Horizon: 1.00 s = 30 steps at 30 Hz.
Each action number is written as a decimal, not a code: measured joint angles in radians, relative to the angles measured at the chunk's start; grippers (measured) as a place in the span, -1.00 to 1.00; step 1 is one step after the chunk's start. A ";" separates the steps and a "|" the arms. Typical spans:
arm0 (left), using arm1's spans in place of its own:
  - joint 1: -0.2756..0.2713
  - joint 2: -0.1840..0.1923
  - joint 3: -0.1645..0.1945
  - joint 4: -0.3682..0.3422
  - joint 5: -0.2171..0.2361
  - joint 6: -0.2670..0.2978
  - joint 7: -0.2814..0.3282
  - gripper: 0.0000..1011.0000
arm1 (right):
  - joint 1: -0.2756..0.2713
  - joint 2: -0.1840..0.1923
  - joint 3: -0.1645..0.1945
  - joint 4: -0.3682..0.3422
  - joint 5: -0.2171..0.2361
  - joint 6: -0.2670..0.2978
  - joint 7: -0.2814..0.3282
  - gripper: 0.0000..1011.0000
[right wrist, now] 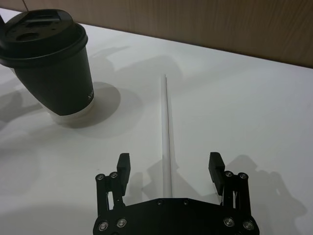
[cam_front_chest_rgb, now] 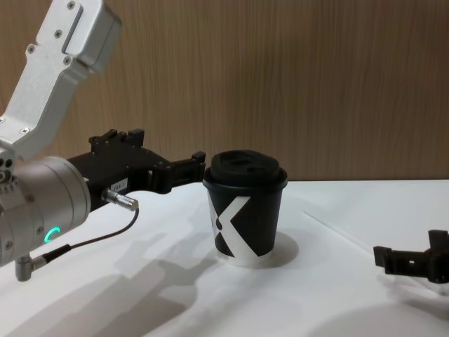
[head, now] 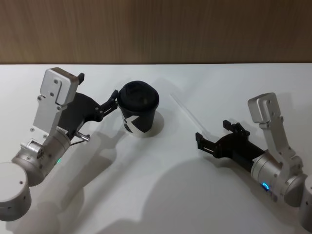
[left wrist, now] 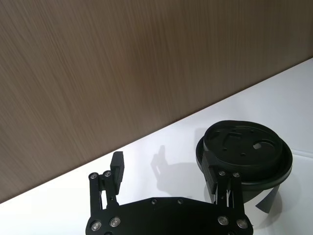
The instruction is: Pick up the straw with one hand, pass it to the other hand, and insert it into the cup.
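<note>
The left gripper [head: 97,88] is spread wide, one finger set against the cup [head: 139,109]. Right of it, the straw [right wrist: 167,132] is laid flat between the wide-spread fingers of the right gripper [right wrist: 169,164]. A white table [head: 161,78] is backed by a wooden wall [head: 156,29].

One readable sign: a bold white K-like mark [cam_front_chest_rgb: 234,223] printed on the side wall of the black cup [cam_front_chest_rgb: 265,210]. In the chest view the mark shows whole, facing the camera and running most of the wall's height. In the head view only part of it shows, as white angled strokes low on the cup's near side. In the right wrist view there is a sliver of pale print at the edge of the cup's wall, too small to read.
</note>
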 joint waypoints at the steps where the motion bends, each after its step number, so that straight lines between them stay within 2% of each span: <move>1: 0.000 0.000 0.000 0.000 0.000 0.000 0.000 0.98 | 0.001 -0.001 0.001 0.004 0.001 0.001 0.003 0.98; 19: 0.000 0.000 0.000 0.000 0.000 0.000 0.000 0.98 | 0.012 0.002 -0.001 0.035 0.008 0.015 0.037 0.98; 23: 0.000 0.000 0.000 0.000 0.000 0.000 0.000 0.98 | 0.013 0.005 -0.002 0.039 0.009 0.016 0.040 0.87; 29: 0.000 0.000 0.000 0.000 0.000 0.000 0.000 0.98 | 0.014 0.008 -0.003 0.042 0.013 0.018 0.044 0.57; 30: 0.000 0.000 0.000 0.000 0.000 0.000 0.000 0.98 | 0.015 0.008 -0.003 0.043 0.014 0.019 0.045 0.46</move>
